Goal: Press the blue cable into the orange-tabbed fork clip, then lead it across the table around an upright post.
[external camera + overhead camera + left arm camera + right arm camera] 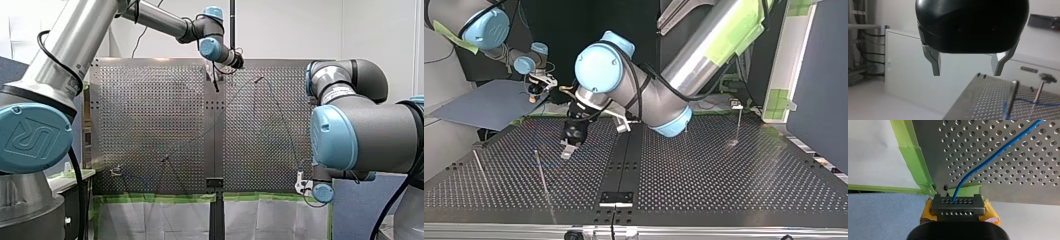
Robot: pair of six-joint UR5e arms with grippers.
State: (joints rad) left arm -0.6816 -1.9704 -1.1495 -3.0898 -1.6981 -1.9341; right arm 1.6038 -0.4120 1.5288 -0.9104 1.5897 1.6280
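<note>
- At my right gripper (957, 206): fingers closed on the blue cable (988, 157), with yellow pads (991, 213) showing on either side of the dark perforated tips.
- Cable pinched at the very tips, coming out ahead of the fingers and curving away over the perforated table (1010, 182).
- Right gripper just off the table's corner, beside the green tape (914, 152) along the edge; in the top view, beyond the table's far edge at the left.
- At my left gripper (967, 73): black body, metal fingers (934, 60) spread wide, nothing between them.
- Left fingers and cable well apart, with the cable ahead of and below them, down on the table.
- There, in the left wrist view, cable meeting a slim upright post (1011, 97) low down, then running on past a second post (1040, 91) with a flat head.
- In the top view, left gripper hanging over the table near its middle seam, tips well above the surface, not touching.
- In the front view, cable only faint: a thin line rising from the right gripper at the near right corner toward the table's far side.
</note>
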